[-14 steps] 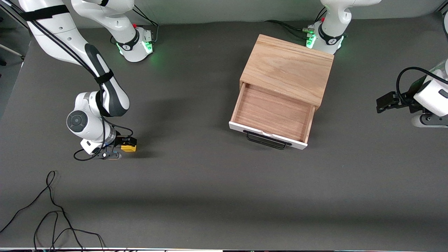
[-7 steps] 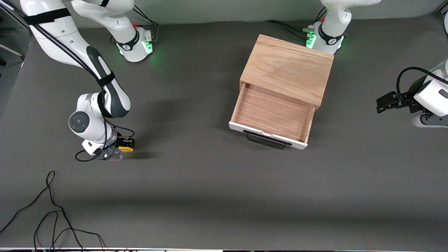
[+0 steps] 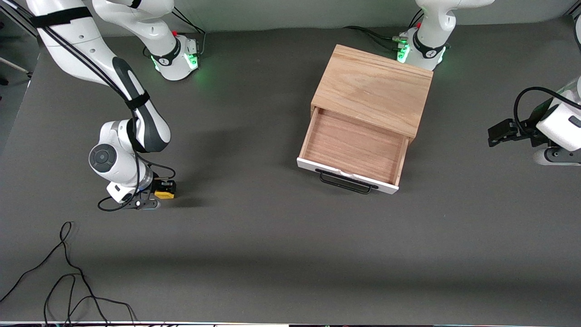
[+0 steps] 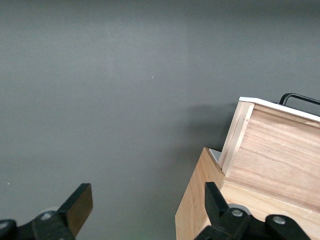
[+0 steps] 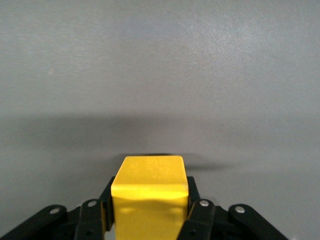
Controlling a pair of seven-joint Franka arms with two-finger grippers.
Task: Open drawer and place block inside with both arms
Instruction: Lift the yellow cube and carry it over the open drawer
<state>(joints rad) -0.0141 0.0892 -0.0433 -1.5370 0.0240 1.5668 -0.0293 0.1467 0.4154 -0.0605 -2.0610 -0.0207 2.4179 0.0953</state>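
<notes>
Two arms (image 3: 136, 122) (image 3: 556, 125) are sharing one table (image 3: 272, 254), each carrying one pincer (image 3: 156, 194) (image 3: 499, 134); one cabinet (image 3: 374, 88), one drawer (image 3: 354, 150), one block (image 3: 164, 195) and one loose cable (image 3: 68, 272) are showing.

A small yellow block (image 3: 164, 195) is seen clamped between the fingers of the right gripper (image 3: 160, 193), low at the grey table (image 3: 254, 236) toward the right arm's end. The drawer (image 3: 353, 150) of a light oak cabinet (image 3: 373, 88) is shown pulled out toward the front camera, its wooden floor bare, its white front panel and black bar handle (image 3: 346, 183) turned to the camera. The left gripper (image 3: 498, 134) is held in the air over the table at the left arm's end, where that arm waits. A loose black cable (image 3: 68, 277) is seen lying on the table nearest the camera
</notes>
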